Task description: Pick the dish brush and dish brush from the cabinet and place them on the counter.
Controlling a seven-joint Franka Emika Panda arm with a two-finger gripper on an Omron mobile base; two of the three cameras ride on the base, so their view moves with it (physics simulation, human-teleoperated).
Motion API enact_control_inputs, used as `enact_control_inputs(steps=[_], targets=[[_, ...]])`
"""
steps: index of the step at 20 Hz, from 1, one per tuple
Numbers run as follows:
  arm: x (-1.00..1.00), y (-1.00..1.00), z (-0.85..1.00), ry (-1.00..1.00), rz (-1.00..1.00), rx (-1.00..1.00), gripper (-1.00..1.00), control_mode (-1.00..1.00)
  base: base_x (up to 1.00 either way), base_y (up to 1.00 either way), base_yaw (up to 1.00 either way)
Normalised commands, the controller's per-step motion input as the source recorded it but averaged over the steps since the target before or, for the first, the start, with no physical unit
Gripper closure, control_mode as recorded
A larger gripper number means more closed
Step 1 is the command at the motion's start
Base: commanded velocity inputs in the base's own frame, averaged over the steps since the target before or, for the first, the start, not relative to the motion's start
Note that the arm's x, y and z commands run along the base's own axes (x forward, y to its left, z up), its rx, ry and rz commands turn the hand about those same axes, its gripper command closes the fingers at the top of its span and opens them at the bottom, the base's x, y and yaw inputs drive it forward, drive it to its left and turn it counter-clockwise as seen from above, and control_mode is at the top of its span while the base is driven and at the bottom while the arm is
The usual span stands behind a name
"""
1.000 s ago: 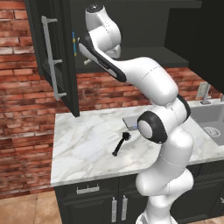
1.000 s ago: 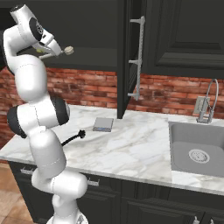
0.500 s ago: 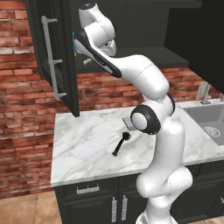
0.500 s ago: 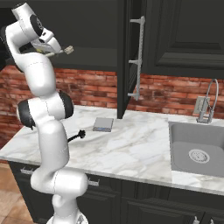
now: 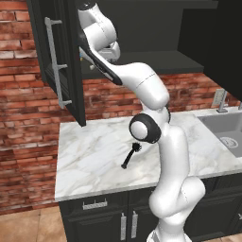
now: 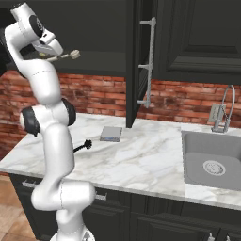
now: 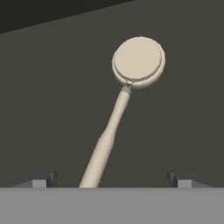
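— Where do the brushes stand?

— Black brush [image 5: 131, 156] lies on the counter [image 5: 90, 165]. The cream brush [image 7: 127, 100] rests on the cabinet [image 6: 188, 37] shelf, head toward one o'clock in the hand view.

— And the gripper [image 7: 111, 181]?

— Fingers spread wide, straddling the handle's lower end, nothing pinched yet. Best, I'd judge, to settle squarely over the handle, then close gently before lifting.

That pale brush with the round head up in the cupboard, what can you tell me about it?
The cream-beige dish brush has a flat round disc head joined by a small neck to a thin straight handle that thickens toward its end. It looks like smooth matte plastic or wood. It lies flat on the dark shelf inside the cabinet. The open claw has a fingertip either side of the handle, not gripping it.
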Motion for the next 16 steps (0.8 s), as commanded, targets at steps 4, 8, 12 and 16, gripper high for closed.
enact_control_inputs(steps=[4, 8, 12, 16], targets=[[0.17, 0.12, 0.02, 0.00, -0.04, 0.00, -1.00, -1.00, 0.00, 0.00, 0.00], [0.07, 0.01, -0.03, 0.06, -0.04, 0.00, -1.00, -1.00, 0.00, 0.00, 0.00], [0.09, 0.01, -0.04, 0.02, -0.04, 0.00, -1.00, -1.00, 0.00, 0.00, 0.00], [0.20, 0.04, -0.01, -0.03, -0.04, 0.00, -1.00, -1.00, 0.00, 0.00, 0.00]])
